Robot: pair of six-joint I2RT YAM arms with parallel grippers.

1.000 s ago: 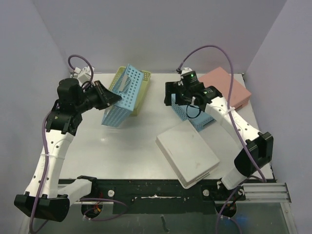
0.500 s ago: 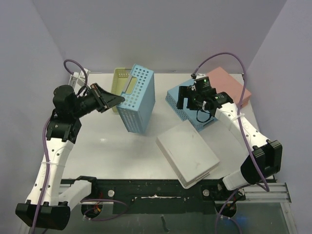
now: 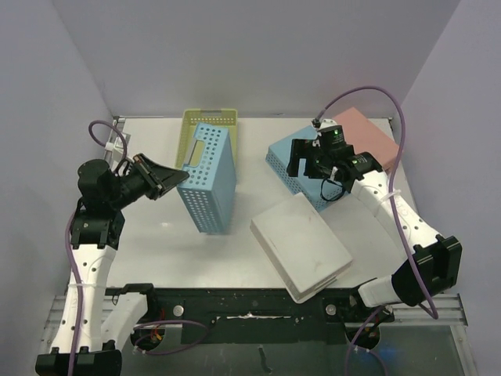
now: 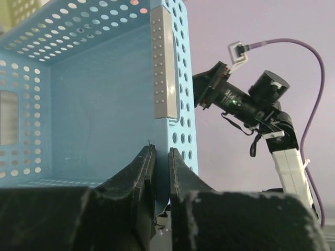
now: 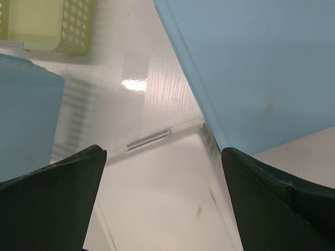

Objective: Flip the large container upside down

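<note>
The large blue perforated container (image 3: 211,178) is turned on its side at the table's left middle, its opening facing left. My left gripper (image 3: 180,178) is shut on the edge of its wall. In the left wrist view both fingers pinch that blue wall (image 4: 178,120) between them, at my left gripper (image 4: 161,152). My right gripper (image 3: 301,166) is open and empty, hovering over a smaller blue basket (image 3: 280,153) that lies bottom up. In the right wrist view its fingertips spread wide at my right gripper (image 5: 163,152), above a white container (image 5: 167,204).
A yellow basket (image 3: 205,119) lies behind the large container and shows in the right wrist view (image 5: 49,23). The white container (image 3: 301,247) lies bottom up at the front right. A pink container (image 3: 369,135) sits at the back right corner.
My left gripper has pulled the blue container off the yellow basket toward the front and turned it onto its side. My right arm has drawn back to the right.
</note>
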